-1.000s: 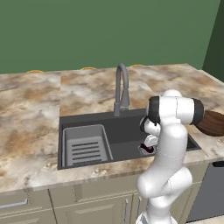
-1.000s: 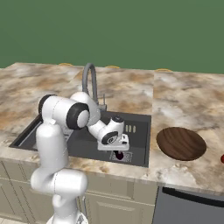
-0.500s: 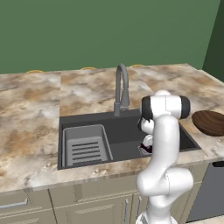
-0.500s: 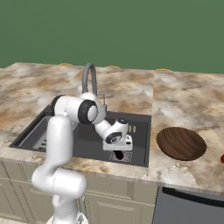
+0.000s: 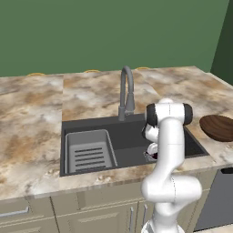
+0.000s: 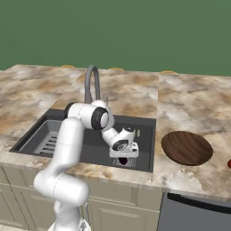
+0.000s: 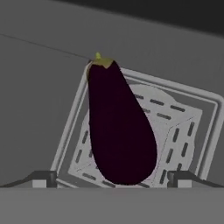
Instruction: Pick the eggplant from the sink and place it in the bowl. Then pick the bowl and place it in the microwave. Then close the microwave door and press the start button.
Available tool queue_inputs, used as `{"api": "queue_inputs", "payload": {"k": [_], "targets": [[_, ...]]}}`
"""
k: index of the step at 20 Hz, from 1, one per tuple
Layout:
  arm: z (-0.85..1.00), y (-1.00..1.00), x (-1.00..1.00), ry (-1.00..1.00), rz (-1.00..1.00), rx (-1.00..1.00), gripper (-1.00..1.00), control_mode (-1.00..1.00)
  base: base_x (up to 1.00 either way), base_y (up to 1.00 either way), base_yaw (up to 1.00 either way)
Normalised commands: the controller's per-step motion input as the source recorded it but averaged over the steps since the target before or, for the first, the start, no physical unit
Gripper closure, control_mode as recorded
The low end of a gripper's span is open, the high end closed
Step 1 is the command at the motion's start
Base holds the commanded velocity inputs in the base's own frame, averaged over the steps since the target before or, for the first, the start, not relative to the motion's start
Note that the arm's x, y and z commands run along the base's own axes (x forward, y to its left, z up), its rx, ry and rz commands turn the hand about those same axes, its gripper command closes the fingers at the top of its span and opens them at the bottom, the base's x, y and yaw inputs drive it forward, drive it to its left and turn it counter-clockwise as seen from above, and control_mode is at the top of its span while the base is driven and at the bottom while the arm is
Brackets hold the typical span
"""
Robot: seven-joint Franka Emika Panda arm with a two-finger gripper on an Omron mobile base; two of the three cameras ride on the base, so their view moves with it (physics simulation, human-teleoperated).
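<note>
The eggplant (image 7: 118,127), dark purple and glossy with a small green stem, lies on the drain grate in the right part of the dark sink (image 5: 91,125) (image 6: 144,122). My gripper (image 7: 113,178) (image 5: 153,152) (image 6: 123,155) hangs just above it, pointing down, open, with one fingertip on each side of the fat end and not touching it. Under the hand a sliver of the eggplant (image 6: 122,161) shows. The reddish-brown bowl (image 5: 219,127) (image 6: 186,147) sits empty on the counter to the right of the sink. The microwave is out of view.
A grey gooseneck faucet (image 5: 126,91) (image 6: 91,83) stands behind the basin. A slotted grey rack (image 5: 88,152) (image 6: 47,140) fills the sink's left half. Marble counter surrounds the basin. A dark appliance front (image 6: 194,212) sits below the counter on the right.
The arm has swung its elbow off the bowl and lowered the hand deeper into the sink's right front corner, closer to the eggplant. The jaws have stayed open.
</note>
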Motion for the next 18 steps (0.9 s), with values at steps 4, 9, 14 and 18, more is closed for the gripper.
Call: {"api": "queue_inputs", "payload": {"k": [4, 9, 14, 18], "targets": [[-0.27, -0.11, 0.33, 0.0, 0.02, 0.0, -1.0, -1.0, 0.0, 0.0, 0.0], [-0.28, -0.11, 0.26, 0.0, 0.03, 0.0, -1.0, -1.0, 0.0, 0.0, 0.0], [-0.17, -0.01, 0.01, 0.0, 0.02, 0.0, 1.0, -1.0, 0.0, 0.0, 0.0], [0.29, 0.0, -0.23, 0.0, 0.0, 0.0, 1.0, -1.0, 0.0, 0.0, 0.0]]}}
